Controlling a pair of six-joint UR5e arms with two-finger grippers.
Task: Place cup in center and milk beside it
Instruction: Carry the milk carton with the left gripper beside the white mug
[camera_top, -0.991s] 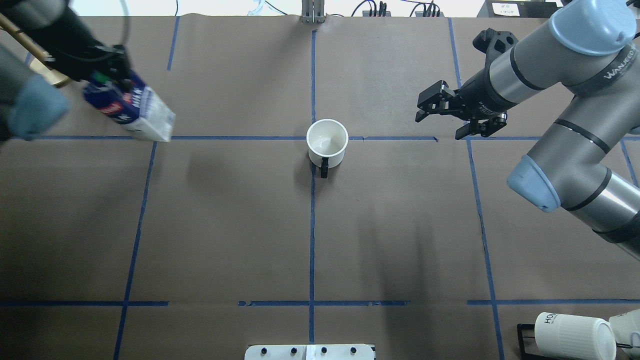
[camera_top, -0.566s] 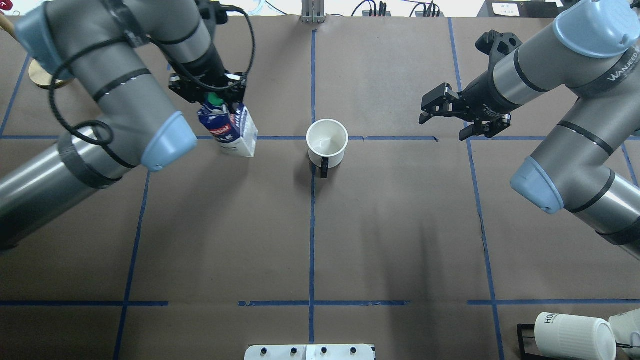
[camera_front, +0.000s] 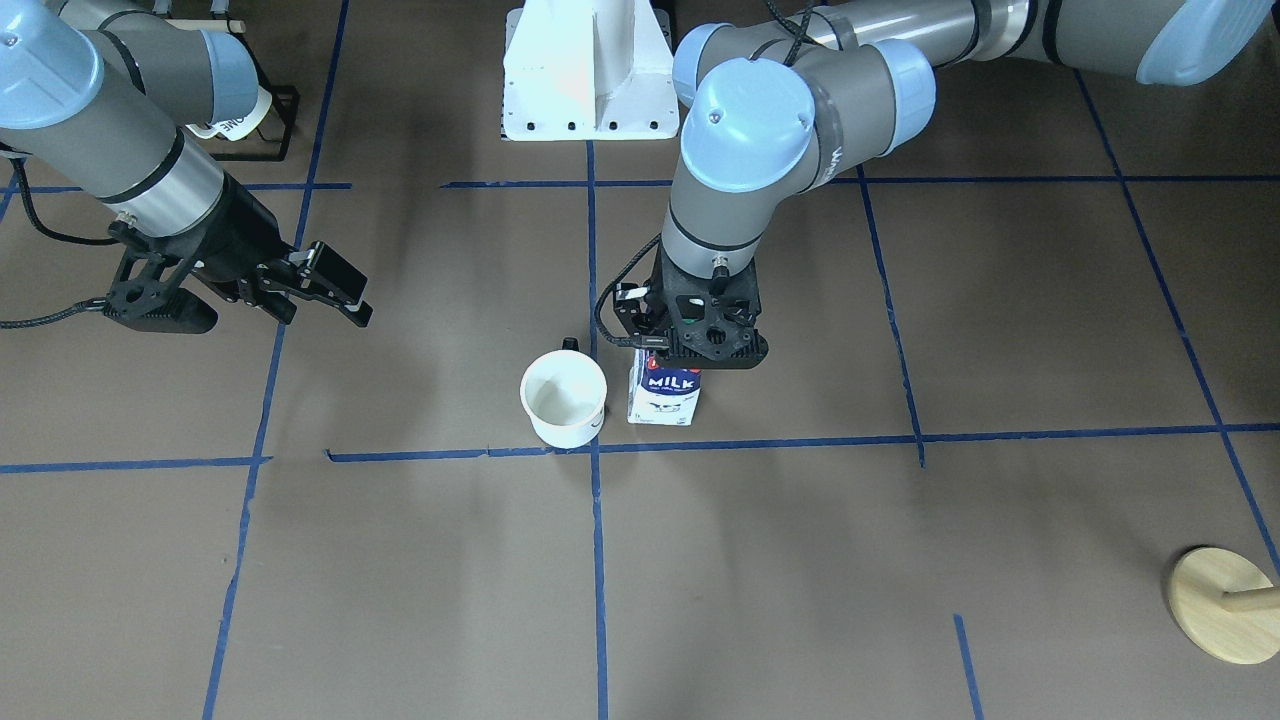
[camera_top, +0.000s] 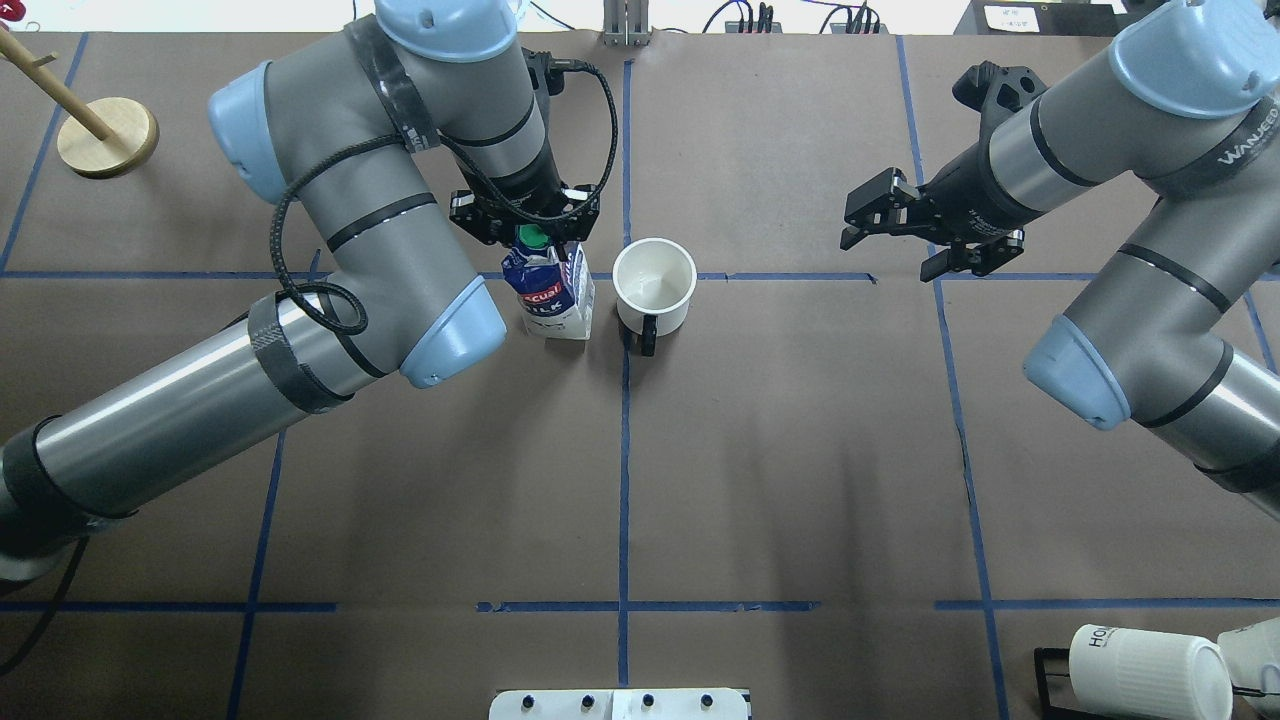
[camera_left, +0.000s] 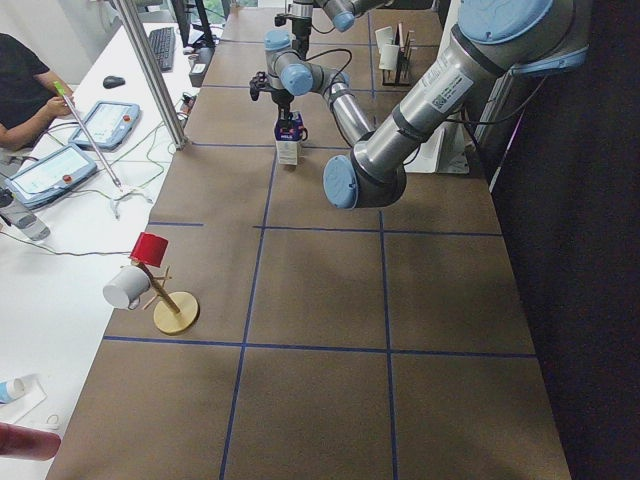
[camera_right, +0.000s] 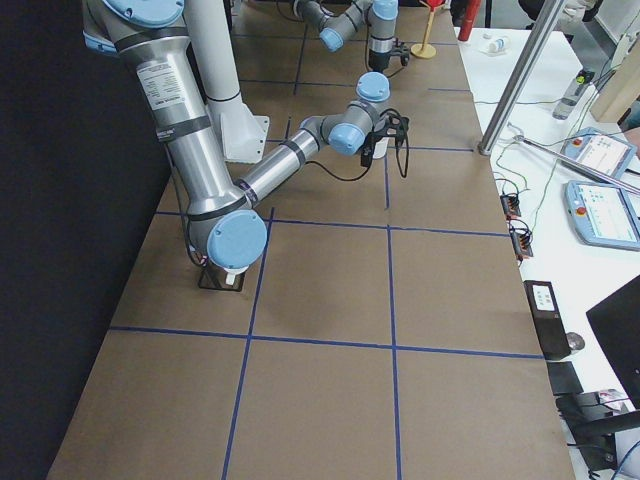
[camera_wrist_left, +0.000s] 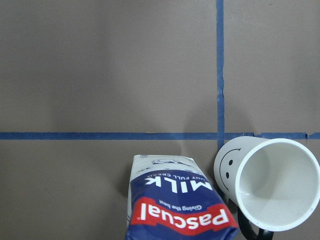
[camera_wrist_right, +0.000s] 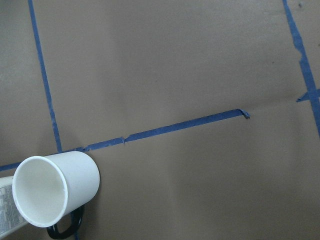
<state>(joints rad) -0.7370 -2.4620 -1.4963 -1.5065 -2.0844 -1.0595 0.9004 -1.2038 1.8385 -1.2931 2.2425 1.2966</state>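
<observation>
The white cup (camera_top: 654, 285) stands upright on the center tape crossing (camera_wrist_left: 220, 135), black handle toward the robot. Its smiley face shows in the left wrist view (camera_wrist_left: 229, 162). The blue and white milk carton (camera_top: 550, 295) stands upright just left of the cup, with a small gap between them. My left gripper (camera_top: 530, 235) is shut on the carton's top by the green cap. I cannot tell whether the carton's base touches the surface. In the front view the carton (camera_front: 664, 397) is right of the cup (camera_front: 564, 397). My right gripper (camera_top: 905, 245) is open and empty, well to the cup's right.
A wooden stand base (camera_top: 107, 137) sits at the far left. A ribbed white mug (camera_top: 1145, 670) lies on a black rack at the near right corner. The robot's white base plate (camera_top: 620, 703) is at the near edge.
My left arm has swung right with the milk, from the far left to just beside the cup. The carton went from tilted to upright. The right arm barely moved.
</observation>
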